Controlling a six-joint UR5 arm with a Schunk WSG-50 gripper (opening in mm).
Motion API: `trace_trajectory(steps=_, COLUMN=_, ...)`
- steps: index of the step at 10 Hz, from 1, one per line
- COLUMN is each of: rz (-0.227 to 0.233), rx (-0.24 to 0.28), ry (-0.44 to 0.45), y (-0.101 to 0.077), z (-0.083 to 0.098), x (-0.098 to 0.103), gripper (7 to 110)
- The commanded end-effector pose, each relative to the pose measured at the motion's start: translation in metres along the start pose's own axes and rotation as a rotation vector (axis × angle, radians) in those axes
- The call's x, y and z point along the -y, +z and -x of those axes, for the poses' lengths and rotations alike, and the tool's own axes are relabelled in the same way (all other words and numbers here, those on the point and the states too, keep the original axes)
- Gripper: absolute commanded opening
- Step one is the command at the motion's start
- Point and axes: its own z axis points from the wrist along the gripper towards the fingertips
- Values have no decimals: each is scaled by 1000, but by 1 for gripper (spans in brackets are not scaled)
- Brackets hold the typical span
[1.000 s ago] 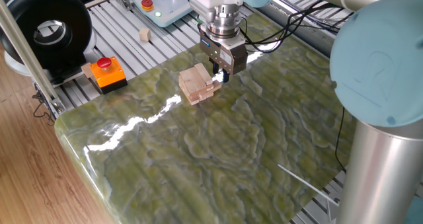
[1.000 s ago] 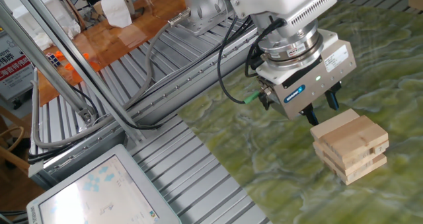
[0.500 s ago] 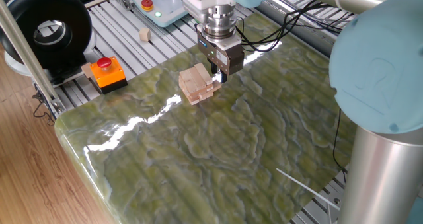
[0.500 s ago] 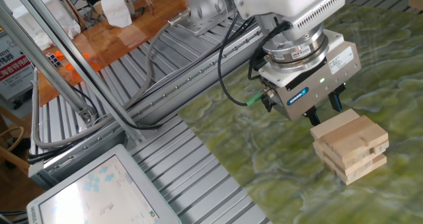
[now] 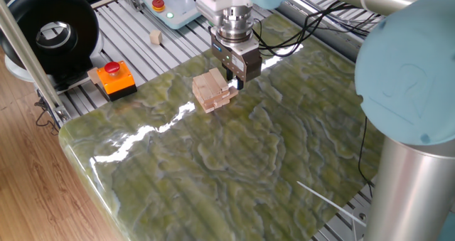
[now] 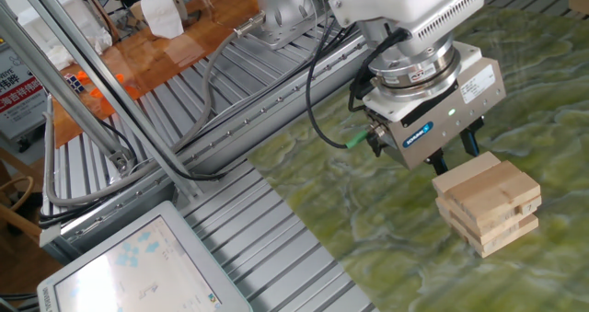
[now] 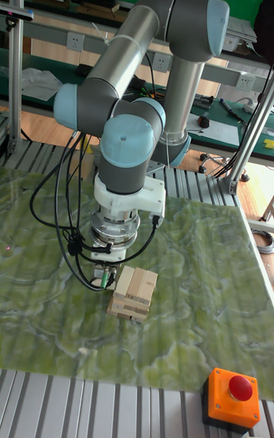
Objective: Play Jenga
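Jenga stack sits on the green marbled desk, toward the far left part of the slab, low, crosswise layers, a few bars sticking out unevenly. Hand is right at the stack's top edge on the arm side, pointing down; dark fingertips show just beside the top layer. The fingers are partly spread; can't tell whether they touch a bar: in the tall view they're hidden behind the wrist.

Around:
- orange box with red button off the desk's left edge, well apart from the stack
- small wooden cube on the slatted metal surface behind
- black round unit far left
- cables loop off the wrist near the desk edge
- tablet-like screen, partly cut off at bottom left
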Motion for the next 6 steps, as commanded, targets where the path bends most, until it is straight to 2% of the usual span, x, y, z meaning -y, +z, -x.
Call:
trace_trajectory(steps=1, rz=-23, rx=7, ry=-27, y=3, z=0, x=2, gripper=44)
trace_trajectory(steps=2, rz=-28, rx=15, ry=-35, y=6, z=-1, x=3, gripper=66)
trace_trajectory(steps=6, rz=-14, rx=42, ry=-25, y=9, z=4, x=-6, gripper=66)
